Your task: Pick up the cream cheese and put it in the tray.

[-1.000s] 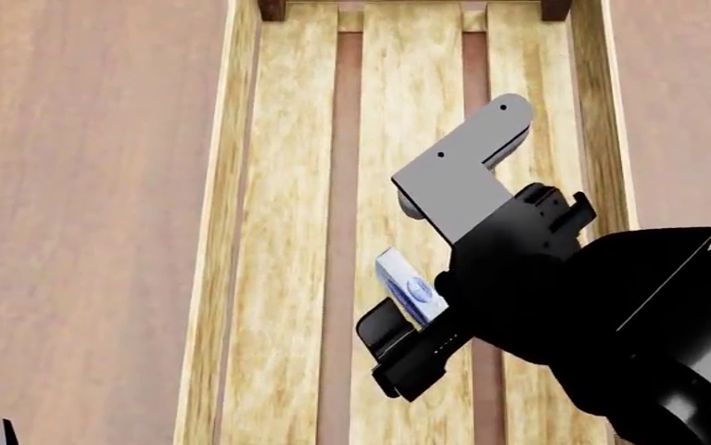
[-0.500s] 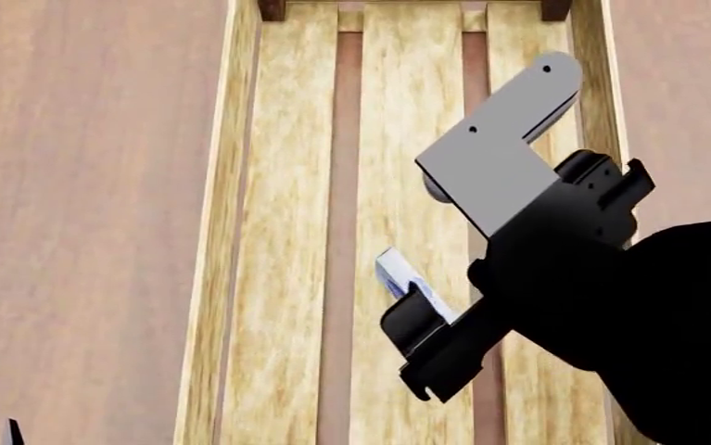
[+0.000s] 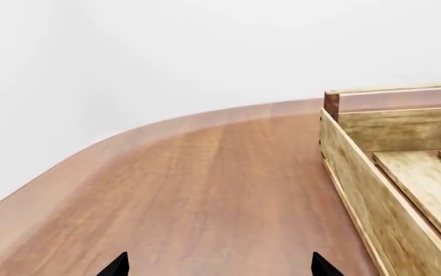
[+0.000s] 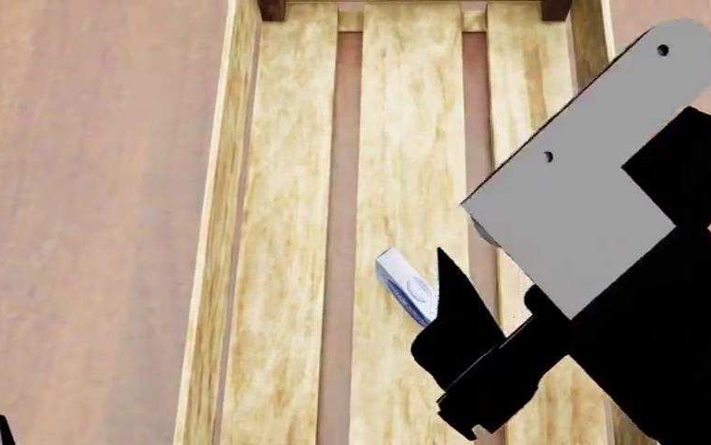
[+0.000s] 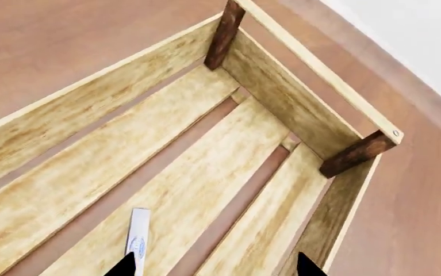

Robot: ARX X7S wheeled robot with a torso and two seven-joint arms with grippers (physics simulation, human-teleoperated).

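The right end effector (image 4: 454,306) hangs over the tray (image 4: 213,278) with its fingers spread and nothing between them. The cream cheese (image 4: 406,286) lies on a middle slat just beside one fingertip, apparently tilted on its edge. A careless sideways move could clip the box and topple it. The left end effector (image 3: 218,267) hovers spread over the worktop (image 3: 190,190), clear of everything.

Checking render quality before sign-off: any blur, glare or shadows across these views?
Head view: sharp, flat light, no glare; the right arm hides part of the tray beside the cream cheese. Right wrist view: crisp, with no clear shadow under the box. Left wrist view: even light, blank white background.
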